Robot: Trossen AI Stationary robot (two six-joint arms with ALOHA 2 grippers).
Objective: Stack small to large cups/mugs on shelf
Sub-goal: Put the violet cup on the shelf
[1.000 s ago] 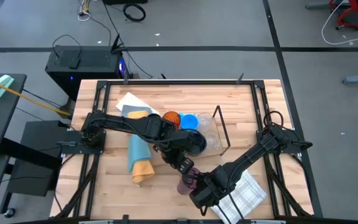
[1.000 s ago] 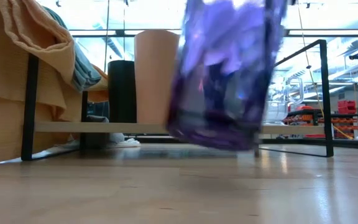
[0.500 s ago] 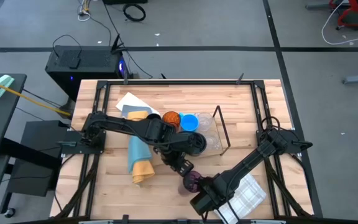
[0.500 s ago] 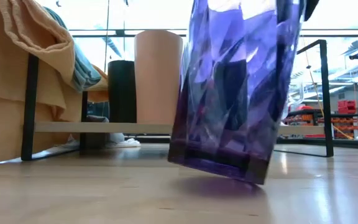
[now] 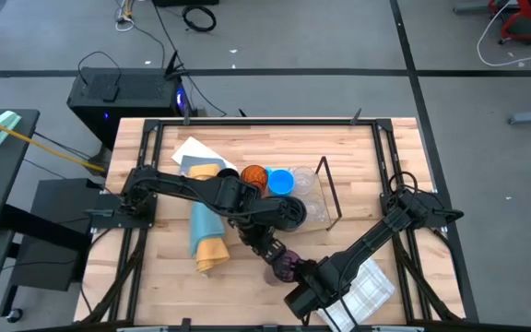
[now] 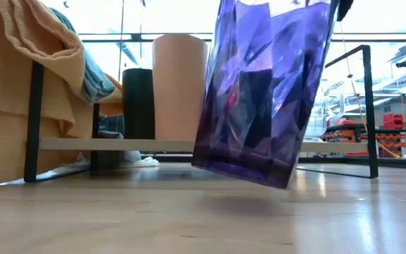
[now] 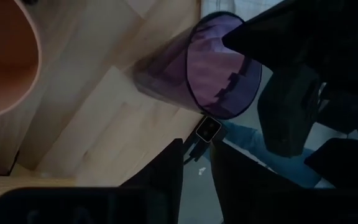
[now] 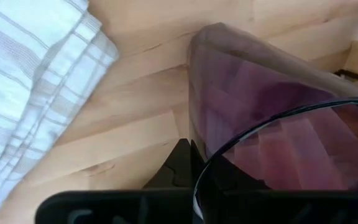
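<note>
The purple translucent tumbler hangs tilted just above the table near its front edge, held by my right gripper. My left gripper hovers a little beyond the tumbler, slightly open and empty. On the black rod shelf stand an amber cup, a blue cup, clear glasses and a dark mug. The low view shows a peach cup and a black cup standing on the shelf's board. My right gripper holds the tumbler at its rim. One finger lies on the outside of the wall; the tumbler hides the other. The fingers come from the table's near right side. The tumbler is lifted clear and tilted, its base lowest toward the right.
A rolled yellow-and-blue cloth lies left of the grippers and fills the low view's left. A white checked cloth lies under my right arm by the front edge. White paper lies at the back left.
My right gripper has carried the tumbler down and toward the table's near edge, until its base was almost on the table. It then rose a little. The tumbler has stayed tilted throughout.
</note>
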